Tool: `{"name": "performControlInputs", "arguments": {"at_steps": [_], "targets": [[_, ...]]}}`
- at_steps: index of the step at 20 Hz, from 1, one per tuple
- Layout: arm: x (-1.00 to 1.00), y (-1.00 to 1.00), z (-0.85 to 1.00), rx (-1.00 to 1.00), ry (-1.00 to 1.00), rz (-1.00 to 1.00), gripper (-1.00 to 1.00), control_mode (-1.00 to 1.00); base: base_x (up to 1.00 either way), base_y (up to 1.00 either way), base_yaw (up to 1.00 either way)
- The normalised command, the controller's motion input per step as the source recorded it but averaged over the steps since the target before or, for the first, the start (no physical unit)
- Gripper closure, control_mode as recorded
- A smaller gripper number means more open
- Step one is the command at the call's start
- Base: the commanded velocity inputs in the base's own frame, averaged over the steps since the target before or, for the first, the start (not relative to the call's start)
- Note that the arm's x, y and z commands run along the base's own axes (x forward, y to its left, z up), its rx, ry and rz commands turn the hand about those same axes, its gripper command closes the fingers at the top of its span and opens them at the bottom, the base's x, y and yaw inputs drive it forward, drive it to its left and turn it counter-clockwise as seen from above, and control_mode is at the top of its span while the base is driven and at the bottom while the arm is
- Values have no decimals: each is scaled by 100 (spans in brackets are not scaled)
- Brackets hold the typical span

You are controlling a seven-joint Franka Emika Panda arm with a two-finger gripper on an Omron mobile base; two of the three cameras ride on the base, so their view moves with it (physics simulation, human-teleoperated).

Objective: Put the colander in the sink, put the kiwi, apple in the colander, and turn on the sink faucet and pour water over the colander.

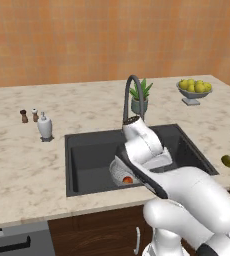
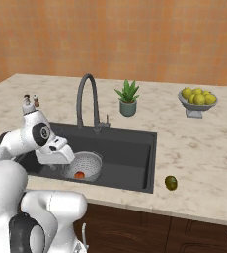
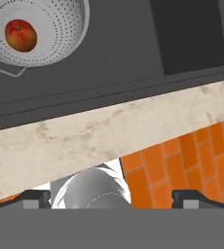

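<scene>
The grey pierced colander [image 2: 92,160] sits in the dark sink [image 2: 130,153] near its front left. The red apple [image 2: 79,174] lies inside it, also seen in the hand view as apple [image 3: 20,35] in colander [image 3: 60,29]. On the counter right of the sink lies the olive-green kiwi [image 2: 171,183], kiwi [image 1: 228,161]. The gooseneck sink faucet [image 2: 85,96] stands behind the basin. No water is in view. My gripper [image 3: 111,199] hangs over the sink's front edge beside the colander, open, with nothing between its fingertips [image 3: 33,198].
A potted plant [image 2: 128,99] stands behind the sink. A stemmed dish of lemons [image 2: 198,101] is at the back right. A soap dispenser [image 1: 45,126] and two small shakers [image 1: 29,115] stand left of the sink. My arm partly covers the colander [image 1: 118,171] in the left base view.
</scene>
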Motion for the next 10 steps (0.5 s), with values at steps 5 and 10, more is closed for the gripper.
{"name": "performControlInputs", "arguments": {"at_steps": [5, 10], "targets": [[-27, -99, 25, 15, 8, 1, -100, -100, 0, 0, 0], [-10, -100, 26, 14, 11, 0, -100, -100, 0, 0, 0]]}}
